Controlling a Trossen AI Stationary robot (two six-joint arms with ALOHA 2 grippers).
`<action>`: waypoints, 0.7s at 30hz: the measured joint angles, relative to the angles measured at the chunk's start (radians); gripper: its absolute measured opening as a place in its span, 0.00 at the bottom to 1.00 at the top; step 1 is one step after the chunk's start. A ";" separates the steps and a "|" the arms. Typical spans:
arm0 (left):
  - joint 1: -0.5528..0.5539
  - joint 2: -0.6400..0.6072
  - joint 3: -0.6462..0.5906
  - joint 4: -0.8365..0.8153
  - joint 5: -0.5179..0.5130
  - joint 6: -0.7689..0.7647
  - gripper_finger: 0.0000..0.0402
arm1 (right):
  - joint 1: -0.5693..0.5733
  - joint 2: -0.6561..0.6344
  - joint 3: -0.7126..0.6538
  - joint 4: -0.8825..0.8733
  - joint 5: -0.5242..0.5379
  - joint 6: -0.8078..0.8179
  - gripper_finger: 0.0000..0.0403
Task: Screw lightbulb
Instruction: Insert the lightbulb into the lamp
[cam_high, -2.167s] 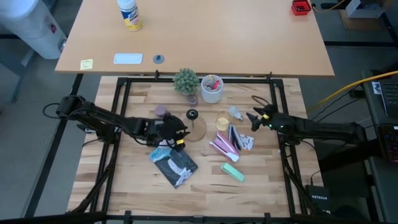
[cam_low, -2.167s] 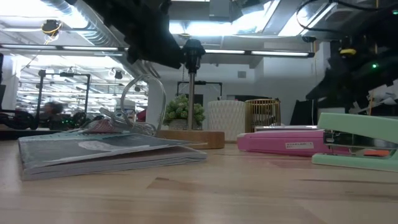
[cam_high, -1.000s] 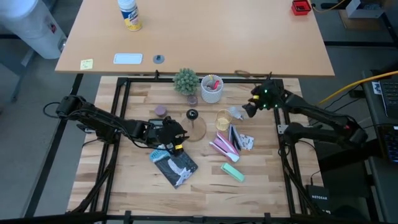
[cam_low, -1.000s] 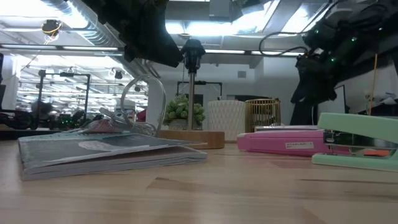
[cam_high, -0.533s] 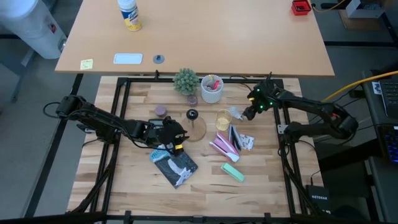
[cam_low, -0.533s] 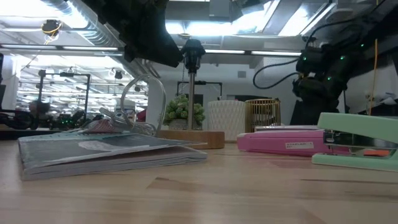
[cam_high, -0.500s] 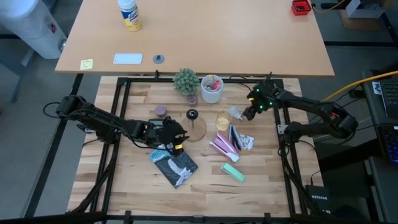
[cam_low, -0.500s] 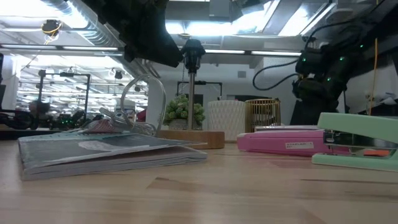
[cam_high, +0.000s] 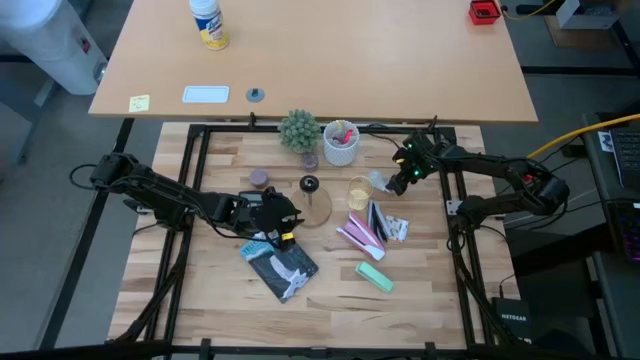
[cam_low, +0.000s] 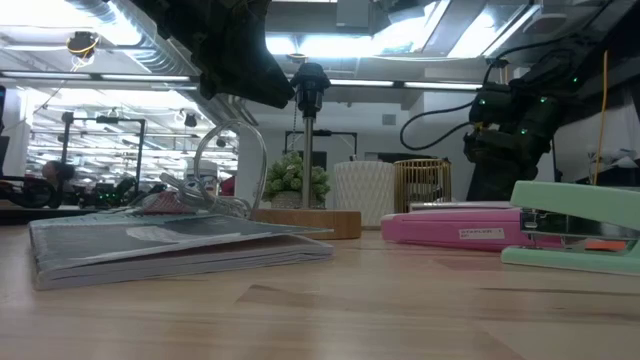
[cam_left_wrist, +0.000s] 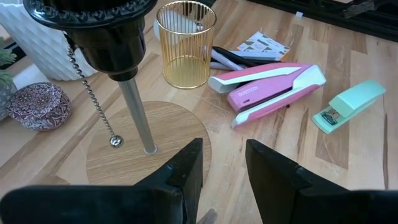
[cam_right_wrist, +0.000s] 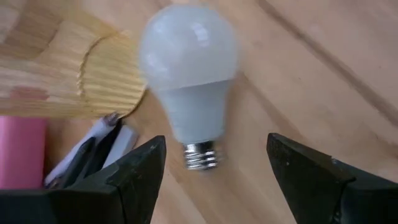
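— Where is the bulb right now?

— The small pear-shaped whitish lightbulb with a grey metal screw base is lying on its side on the pale wooden surface, toward the far right. It is just beside the gold wire cup, on that cup's right.

— And the right arm?

— The right gripper hangs directly over the bulb. Its jaws are spread wide, one dark finger on either side of the bulb, and neither touches it. The screw base points back toward the gripper.

— What about the left one?

— The left gripper sits near the middle of the surface, just left of the round wooden lamp base with its thin metal post and black socket on top. Its jaws are parted with nothing between them. A beaded pull chain dangles from the socket.

— Anything else around?

— A pink stapler and a mint-green stapler lie to the right of the lamp. A grey booklet is on the near side of the left gripper. On the far side stand a white ribbed cup, a small green plant and a little round patterned tin.
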 joint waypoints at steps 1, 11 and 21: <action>0.000 0.000 0.000 0.000 0.000 0.000 0.28 | 0.017 0.000 0.000 0.007 0.007 -0.003 0.71; 0.000 0.000 0.000 -0.001 0.000 0.002 0.28 | 0.173 0.000 -0.003 0.068 0.306 -0.009 0.71; 0.000 0.000 0.000 -0.002 0.000 0.002 0.28 | 0.187 0.089 -0.003 0.078 0.303 -0.007 0.71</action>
